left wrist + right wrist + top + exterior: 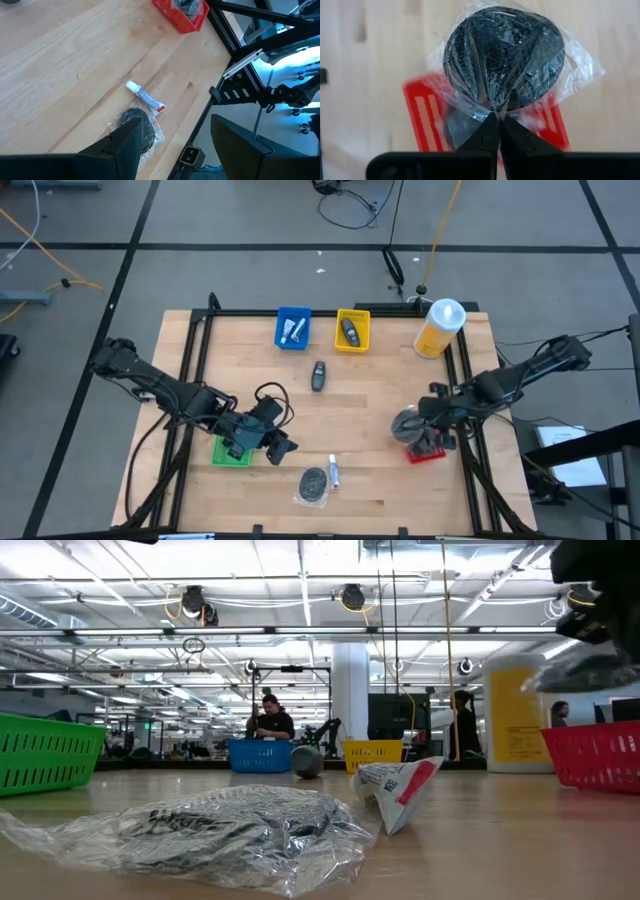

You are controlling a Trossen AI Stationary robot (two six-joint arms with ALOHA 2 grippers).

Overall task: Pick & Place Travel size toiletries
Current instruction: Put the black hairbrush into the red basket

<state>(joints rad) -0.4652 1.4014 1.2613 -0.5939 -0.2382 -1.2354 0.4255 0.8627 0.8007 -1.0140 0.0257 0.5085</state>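
Right wrist view: right gripper (498, 120) pinching bagged dark item (504, 57), red bin (422, 122) half hidden.

Bright, even overhead light; ceiling strips (300, 602) upper frame in low view blow out slightly. Right wrist view soft: bagged item (504, 60) and red bin (427, 122) blurred. Cyan glare at right edge of left wrist view.

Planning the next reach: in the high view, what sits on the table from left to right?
green bin → blue bin → dark object → toothpaste tube → yellow bin → red bin → yellow bottle
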